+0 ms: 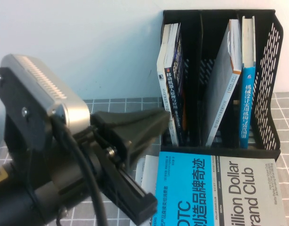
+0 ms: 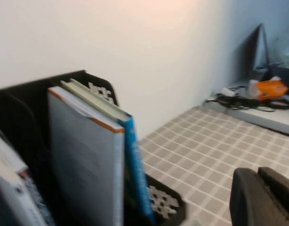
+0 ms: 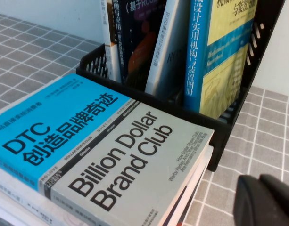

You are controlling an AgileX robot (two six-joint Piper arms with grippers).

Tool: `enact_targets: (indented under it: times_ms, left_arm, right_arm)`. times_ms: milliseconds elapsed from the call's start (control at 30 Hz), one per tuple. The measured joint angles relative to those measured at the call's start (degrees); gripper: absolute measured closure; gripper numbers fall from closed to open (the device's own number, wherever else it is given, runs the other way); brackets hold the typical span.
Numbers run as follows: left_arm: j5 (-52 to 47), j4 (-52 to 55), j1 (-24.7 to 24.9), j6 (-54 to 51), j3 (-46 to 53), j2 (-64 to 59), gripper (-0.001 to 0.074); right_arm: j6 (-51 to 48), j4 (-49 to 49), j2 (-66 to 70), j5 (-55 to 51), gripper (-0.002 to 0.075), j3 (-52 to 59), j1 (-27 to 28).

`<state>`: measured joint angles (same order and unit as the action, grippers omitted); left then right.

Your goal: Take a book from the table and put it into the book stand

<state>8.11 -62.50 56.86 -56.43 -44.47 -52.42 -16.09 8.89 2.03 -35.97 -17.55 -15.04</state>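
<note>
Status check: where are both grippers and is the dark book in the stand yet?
Left gripper raised beside the book stand, holding nothing. Right gripper low, near the table. Dark book upright in the stand's left slot. Cyan book lies in front.

A cyan-and-white book [image 1: 215, 188] lies flat; a blue-spined book [image 1: 247, 89] stands upright beside a grey-covered one [image 1: 224, 84].

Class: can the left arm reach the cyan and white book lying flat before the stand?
Probably yes: the left gripper hangs open beside the cyan book, its cover bare, nothing between. The right gripper sits low by the book stand.
</note>
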Motion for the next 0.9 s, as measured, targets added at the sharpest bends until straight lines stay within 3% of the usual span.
enact_targets:
  times_ms: [300, 433, 533, 733, 900]
  left_arm:
    - [26.48, -1.73, 0.00, -22.49, 1.80, 0.31, 0.0736]
    - [30.16, -3.06, -1.95, -27.23, 4.21, 2.16, 0.0736]
    - [25.42, -3.16, -7.66, -26.64, 7.46, 4.93, 0.0736]
    - [10.50, -2.03, -24.12, -19.89, 16.05, 11.16, 0.0736]
    - [5.76, -0.89, -34.04, -18.06, 20.04, 18.61, 0.0736]
  right_arm:
    - [0.00, 0.00, 0.00, 0.00, 0.0729, 0.00, 0.00]
    - [0.00, 0.00, 0.00, 0.00, 0.0729, 0.00, 0.00]
    - [0.00, 0.04, 0.00, 0.00, 0.0729, 0.00, 0.00]
    - [0.00, 0.04, 0.00, 0.00, 0.0729, 0.00, 0.00]
    - [0.00, 0.04, 0.00, 0.00, 0.0729, 0.00, 0.00]
